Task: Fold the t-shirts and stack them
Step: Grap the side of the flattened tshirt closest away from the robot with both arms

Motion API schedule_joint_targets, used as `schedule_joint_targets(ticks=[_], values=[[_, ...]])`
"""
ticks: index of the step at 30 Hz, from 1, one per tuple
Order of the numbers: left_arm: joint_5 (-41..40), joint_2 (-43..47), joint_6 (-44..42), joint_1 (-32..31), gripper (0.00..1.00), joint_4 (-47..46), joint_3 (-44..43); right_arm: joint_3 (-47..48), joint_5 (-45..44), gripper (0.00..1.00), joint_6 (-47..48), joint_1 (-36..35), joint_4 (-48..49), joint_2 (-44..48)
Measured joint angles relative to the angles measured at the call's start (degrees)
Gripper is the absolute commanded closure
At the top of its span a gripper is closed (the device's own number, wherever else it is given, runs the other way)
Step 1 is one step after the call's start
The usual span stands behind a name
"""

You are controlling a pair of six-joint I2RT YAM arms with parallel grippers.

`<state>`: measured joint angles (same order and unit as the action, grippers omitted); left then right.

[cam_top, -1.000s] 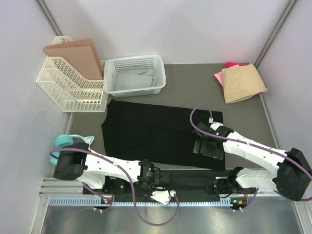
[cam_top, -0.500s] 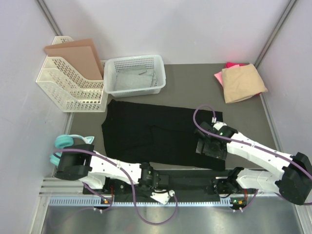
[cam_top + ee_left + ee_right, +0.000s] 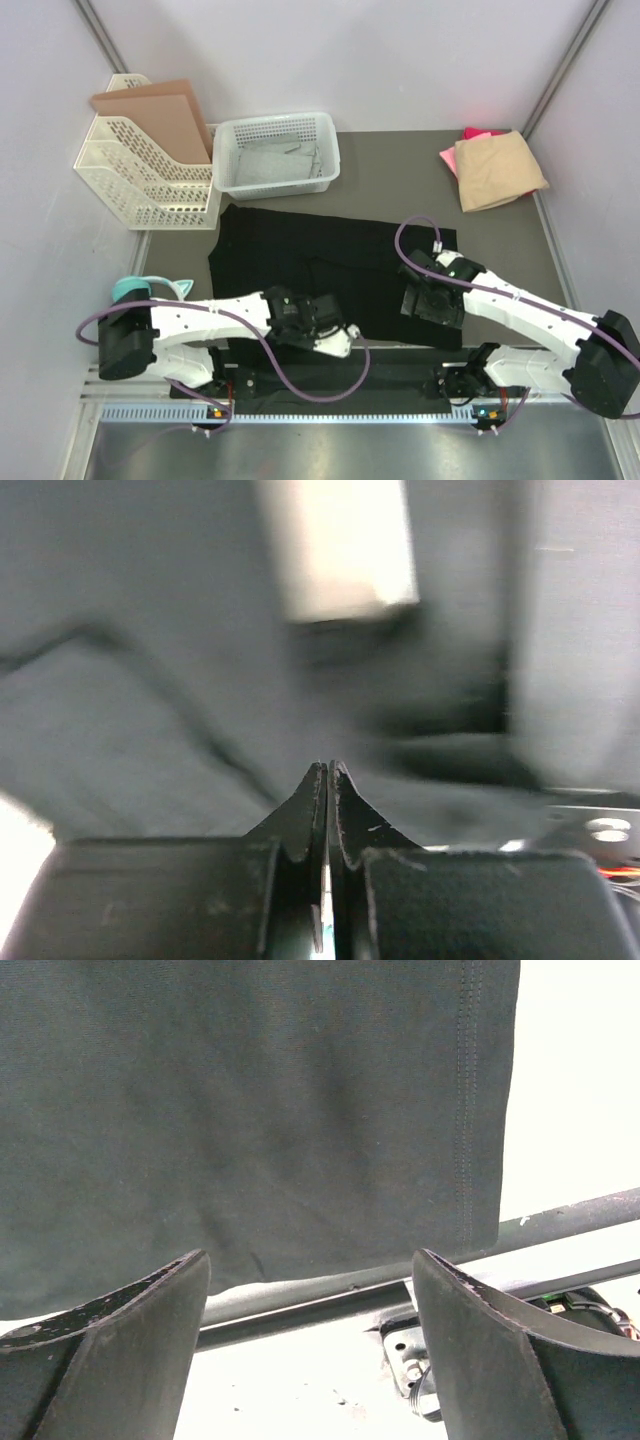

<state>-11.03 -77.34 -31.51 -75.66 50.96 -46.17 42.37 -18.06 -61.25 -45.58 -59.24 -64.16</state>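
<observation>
Presently right gripper (image 3: 310, 1260) hung spread over black t-shirt (image 3: 290, 260) hem; left gripper (image 3: 327, 780) was pressed together, empty. Limp, light cloth: I judged hem corners best pinched.

Your right gripper (image 3: 428, 302) hangs over the spread t-shirt (image 3: 300, 262) at its near right corner, your left gripper (image 3: 338, 336) to its left at the near hem. Beyond the left one sits the basket (image 3: 276, 121), the rack (image 3: 140, 190) further left; folded t-shirts (image 3: 498, 170) lie far beyond your right gripper, rightward.

The black t-shirt (image 3: 250, 1110) is matt, finely woven cloth; the basket (image 3: 283, 186) is white perforated plastic.
</observation>
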Motion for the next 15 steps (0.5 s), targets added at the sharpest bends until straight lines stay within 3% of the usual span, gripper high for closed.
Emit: schedule_joint_targets(ticks=[5,11,12,14,15], values=[[-1.92,1.2,-3.02,5.31,1.0,0.31,-5.95,-0.02,0.11,0.21,0.13,0.0,0.94,-1.36],[-1.9,1.46,-4.68,9.94,1.0,0.94,-6.67,-2.69,2.08,0.18,1.9,-0.42,2.64,-2.38],[-1.6,1.55,-4.68,10.47,0.98,1.33,-6.67,-3.17,2.64,0.18,2.34,-0.7,2.64,-2.49],[0.33,1.62,-4.46,10.82,0.8,2.97,-6.73,-3.78,3.67,0.18,3.13,-1.36,2.58,-2.56],[1.79,1.57,-4.17,10.69,0.77,4.17,-6.8,-3.82,4.11,0.18,3.32,-1.57,2.43,-2.56]])
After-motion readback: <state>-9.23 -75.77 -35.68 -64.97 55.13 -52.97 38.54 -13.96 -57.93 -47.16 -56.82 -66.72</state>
